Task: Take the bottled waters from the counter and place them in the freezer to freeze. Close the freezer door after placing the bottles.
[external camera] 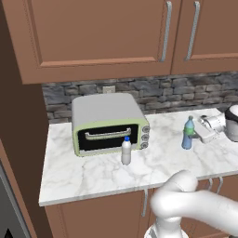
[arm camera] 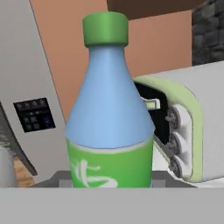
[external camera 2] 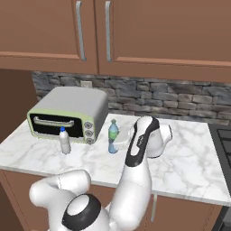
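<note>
One bottled water (external camera: 126, 151) (external camera 2: 65, 140), whitish with a blue cap, stands on the marble counter (external camera: 93, 179) (external camera 2: 189, 158) just in front of the toaster oven. To its right stands a blue bottle (external camera: 188, 133) (external camera 2: 113, 136) (arm camera: 109, 113) with a green cap and green label. My gripper (external camera: 191, 135) (external camera 2: 116, 143) reaches in from the right and is shut on this blue bottle, low on its body; its base appears to rest on the counter. The hand view looks past the bottle at the grey freezer (arm camera: 26, 65) with its dark display panel. A grey strip of the freezer (external camera: 5, 200) shows at the lower left.
A grey and pale-green toaster oven (external camera: 109, 123) (external camera 2: 67, 115) (arm camera: 192, 122) sits at the counter's left against the stone backsplash (external camera: 153, 90). Brown wall cabinets (external camera: 97, 32) hang above. A dark stove edge (external camera 2: 224, 140) borders the counter on the right.
</note>
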